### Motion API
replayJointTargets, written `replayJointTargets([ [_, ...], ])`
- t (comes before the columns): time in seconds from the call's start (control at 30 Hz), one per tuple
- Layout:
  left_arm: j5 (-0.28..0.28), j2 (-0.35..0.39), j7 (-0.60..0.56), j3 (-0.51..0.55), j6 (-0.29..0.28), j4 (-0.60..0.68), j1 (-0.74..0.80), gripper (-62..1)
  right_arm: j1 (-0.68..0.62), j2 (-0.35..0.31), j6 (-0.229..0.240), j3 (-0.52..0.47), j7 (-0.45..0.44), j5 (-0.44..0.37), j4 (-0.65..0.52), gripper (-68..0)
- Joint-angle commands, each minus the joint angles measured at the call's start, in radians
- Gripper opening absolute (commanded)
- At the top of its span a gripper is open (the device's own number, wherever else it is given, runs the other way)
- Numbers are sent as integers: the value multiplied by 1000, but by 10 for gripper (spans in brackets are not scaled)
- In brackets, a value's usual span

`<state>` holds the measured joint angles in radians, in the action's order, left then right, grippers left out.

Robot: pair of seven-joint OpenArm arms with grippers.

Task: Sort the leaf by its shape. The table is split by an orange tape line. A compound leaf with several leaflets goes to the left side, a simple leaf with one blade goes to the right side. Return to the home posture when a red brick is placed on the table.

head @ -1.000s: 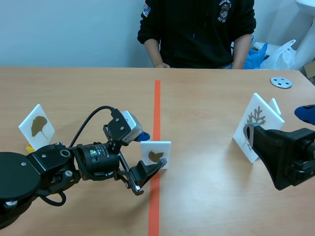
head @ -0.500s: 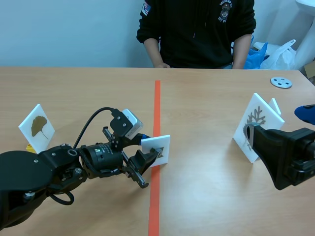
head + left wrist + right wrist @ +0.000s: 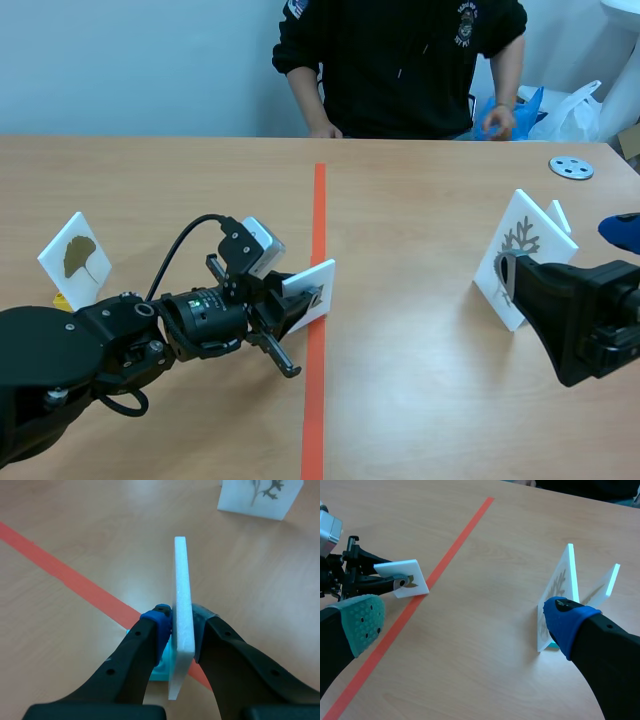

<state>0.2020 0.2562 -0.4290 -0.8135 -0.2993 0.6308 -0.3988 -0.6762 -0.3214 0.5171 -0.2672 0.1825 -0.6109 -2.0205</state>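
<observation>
Just left of centre in the scene view, the left gripper (image 3: 297,310) is clamped on the edge of a white leaf card (image 3: 312,284). It holds the card tilted at the orange tape line (image 3: 318,210), apparently raised off the wood. So the step in hand looks like the carry, with the grasp already made. Its fingers hide most of the leaf, and only a brown scrap shows. The side therefore has to be settled first: left for several leaflets, right for one blade. Going right, bare table runs from the line to the branching-leaf card (image 3: 520,248) at middle right, where the right gripper (image 3: 465,617) waits with its fingers spread on nothing. Going left, the arm's own bulk fills the lower left and a fan-leaf card (image 3: 75,258) stands at the left edge, so a set-down there calls for more care. No red brick is in view.
</observation>
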Motion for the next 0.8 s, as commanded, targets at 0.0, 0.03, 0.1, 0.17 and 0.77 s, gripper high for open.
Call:
replayJointTargets([
  [0.0,5,8,-26,0,-10,28,-14,-520,11,0,0,-1,-13,-11,-1,4],
  [0.03,10,11,-24,0,-13,35,-14,-520,11,0,0,-1,-13,-11,-1,4],
  [0.1,31,28,-24,0,-32,55,-11,-520,11,0,0,-1,-13,-11,-1,4],
  [0.17,66,46,-19,0,-45,85,-3,-523,11,0,0,-1,-13,-11,-1,4],
  [0.77,225,176,202,346,-2,521,342,-524,11,0,0,-1,-16,-10,-1,4],
])
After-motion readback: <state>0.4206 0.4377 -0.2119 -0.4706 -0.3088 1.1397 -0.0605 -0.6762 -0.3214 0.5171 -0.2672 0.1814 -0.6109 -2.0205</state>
